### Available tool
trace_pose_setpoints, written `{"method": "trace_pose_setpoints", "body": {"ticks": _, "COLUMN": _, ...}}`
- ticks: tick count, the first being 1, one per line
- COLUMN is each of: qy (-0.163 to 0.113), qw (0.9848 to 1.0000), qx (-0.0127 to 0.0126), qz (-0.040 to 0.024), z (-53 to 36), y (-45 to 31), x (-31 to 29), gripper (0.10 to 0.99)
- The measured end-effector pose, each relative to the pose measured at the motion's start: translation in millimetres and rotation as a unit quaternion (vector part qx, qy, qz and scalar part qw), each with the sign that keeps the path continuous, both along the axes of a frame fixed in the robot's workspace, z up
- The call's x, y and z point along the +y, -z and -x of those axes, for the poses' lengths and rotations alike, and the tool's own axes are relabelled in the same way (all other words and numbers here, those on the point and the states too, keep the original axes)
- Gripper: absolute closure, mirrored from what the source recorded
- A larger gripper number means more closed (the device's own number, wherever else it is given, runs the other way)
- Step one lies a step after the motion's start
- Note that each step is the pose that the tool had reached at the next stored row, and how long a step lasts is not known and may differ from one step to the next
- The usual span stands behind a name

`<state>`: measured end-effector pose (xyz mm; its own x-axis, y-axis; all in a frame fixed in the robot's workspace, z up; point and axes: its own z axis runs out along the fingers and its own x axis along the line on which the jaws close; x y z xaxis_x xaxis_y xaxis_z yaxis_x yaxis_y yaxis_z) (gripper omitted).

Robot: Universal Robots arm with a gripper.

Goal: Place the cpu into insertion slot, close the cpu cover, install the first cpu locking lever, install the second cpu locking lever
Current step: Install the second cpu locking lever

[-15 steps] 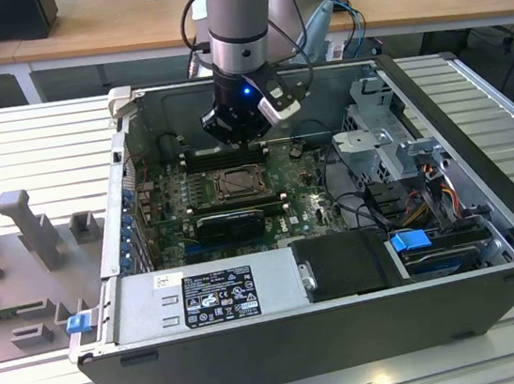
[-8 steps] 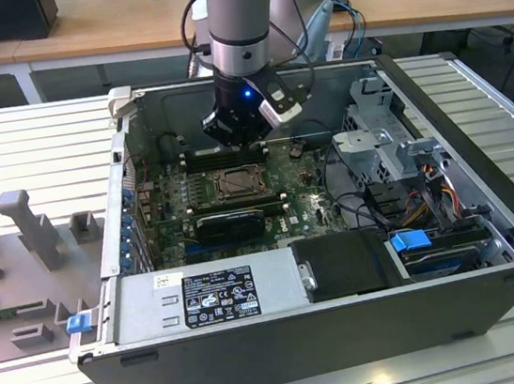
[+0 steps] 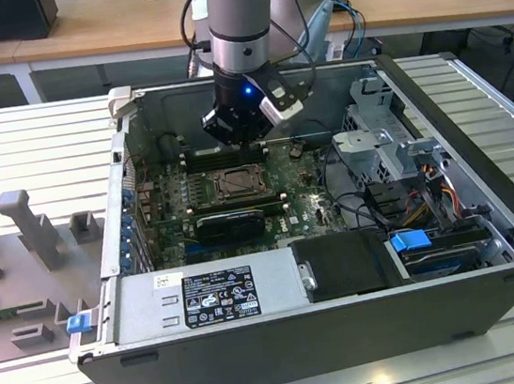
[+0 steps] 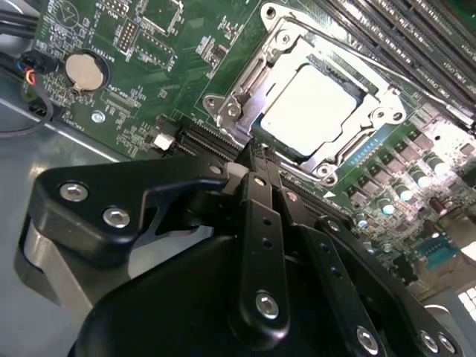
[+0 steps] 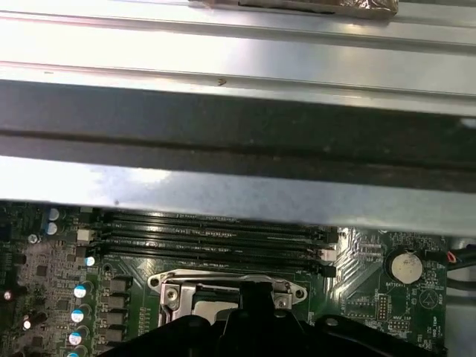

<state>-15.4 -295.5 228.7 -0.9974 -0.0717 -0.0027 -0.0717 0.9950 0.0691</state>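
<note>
Black fingers (image 4: 256,160) vertical over cpu cover (image 4: 245,93) — closed.

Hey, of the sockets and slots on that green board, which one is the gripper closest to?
The gripper is closest to the insertion slot, the square metal-framed socket with the pale cpu seated in it. The long narrow memory slots lie beyond it.

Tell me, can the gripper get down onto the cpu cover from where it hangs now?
Probably yes. In the second wrist view the gripper hangs right beside the cpu cover, which lies flat around the cpu, with nothing between them. The memory slots sit off on the far side.
</note>
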Motion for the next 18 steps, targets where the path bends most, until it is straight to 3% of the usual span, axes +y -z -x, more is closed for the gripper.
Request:
{"method": "trace_pose_setpoints", "body": {"ticks": 3, "qy": 0.000, "qw": 1.0000, "qx": 0.0001, "qz": 0.0001, "z": 0.1, "y": 0.0, "x": -4.0, "gripper": 0.980}}
{"method": "trace_pose_setpoints", "body": {"ticks": 4, "qy": 0.000, "qw": 1.0000, "qx": 0.0000, "qz": 0.0001, "z": 0.1, "y": 0.1, "x": -6.8, "gripper": 0.980}}
{"method": "trace_pose_setpoints", "body": {"ticks": 5, "qy": 0.000, "qw": 1.0000, "qx": 0.0001, "qz": 0.0002, "z": 0.1, "y": -0.9, "x": -13.6, "gripper": 0.980}}
{"method": "trace_pose_setpoints", "body": {"ticks": 10, "qy": 0.000, "qw": 1.0000, "qx": 0.0000, "qz": 0.0005, "z": 0.1, "y": -19.2, "x": -14.3, "gripper": 0.980}}
{"method": "trace_pose_setpoints", "body": {"ticks": 12, "qy": 0.000, "qw": 1.0000, "qx": 0.0000, "qz": 0.0018, "z": 0.0, "y": -22.5, "x": -15.2, "gripper": 0.980}}
{"method": "trace_pose_setpoints", "body": {"ticks": 18, "qy": 0.000, "qw": 1.0000, "qx": 0.0000, "qz": 0.0020, "z": 0.2, "y": -19.7, "x": -44.7, "gripper": 0.980}}
